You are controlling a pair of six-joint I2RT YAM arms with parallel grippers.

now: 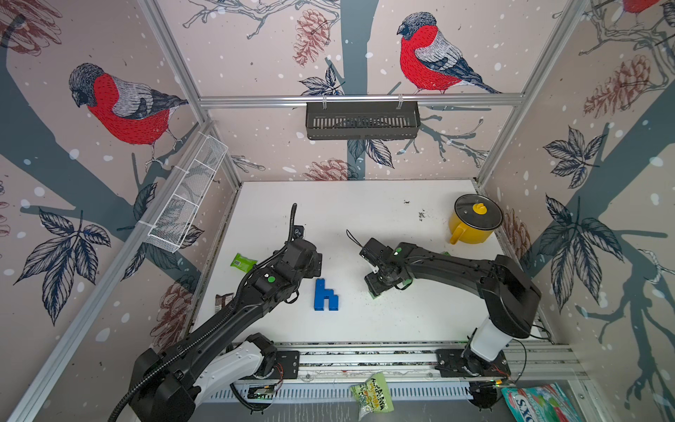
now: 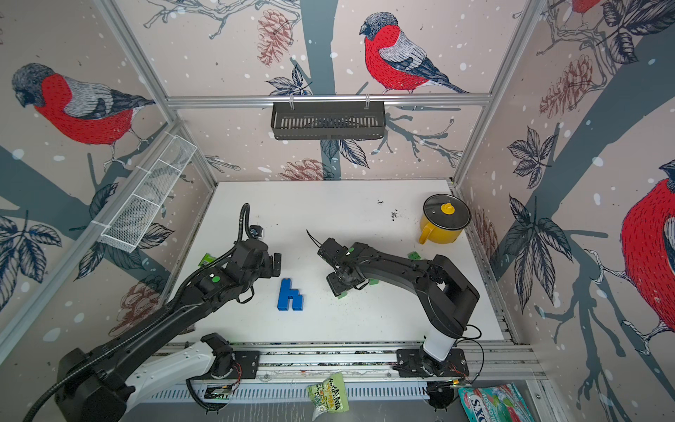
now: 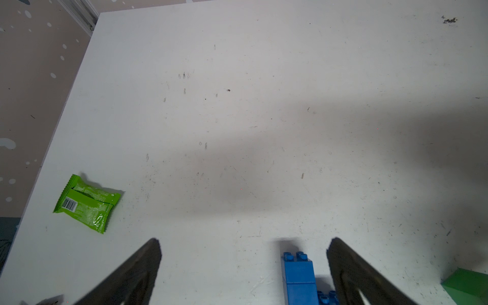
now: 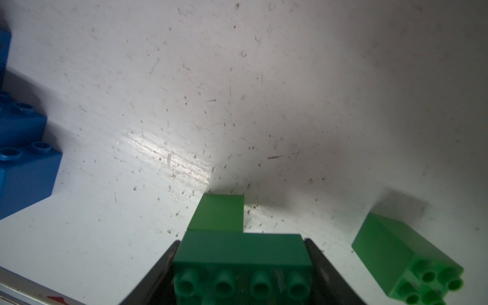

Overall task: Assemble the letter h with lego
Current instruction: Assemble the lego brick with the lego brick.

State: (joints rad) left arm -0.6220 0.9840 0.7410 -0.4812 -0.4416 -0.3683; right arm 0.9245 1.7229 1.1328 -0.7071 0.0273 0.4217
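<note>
In both top views, you could see the blue h (image 1: 325, 296) lying flat in the middle of the white bench (image 1: 365, 219). It was made of blue lego bricks. Your left tool (image 1: 315, 263) hung just beside the top of the h. Your right tool (image 1: 381, 286) pointed down at the bench on the other side of the h, with bits of green under it. A yellow pot (image 1: 473, 223) with a lid stood in the far corner. A green packet (image 1: 243, 262) lay by your left arm.

In the left wrist view, your left tool's fingers (image 3: 148, 264) were spread wide and released. The tall end of the blue h lay on the bench between them, closer to one finger. The green packet lay well apart.

In the right wrist view, your right tool was clenched on a long green brick (image 4: 241, 250), one finger at each short end. Its studs faced the camera. A small green brick (image 4: 219, 212) touched its far side. A loose green brick (image 4: 396, 248) lay on its side nearby. The blue h sat well apart, at the edge of the view.
</note>
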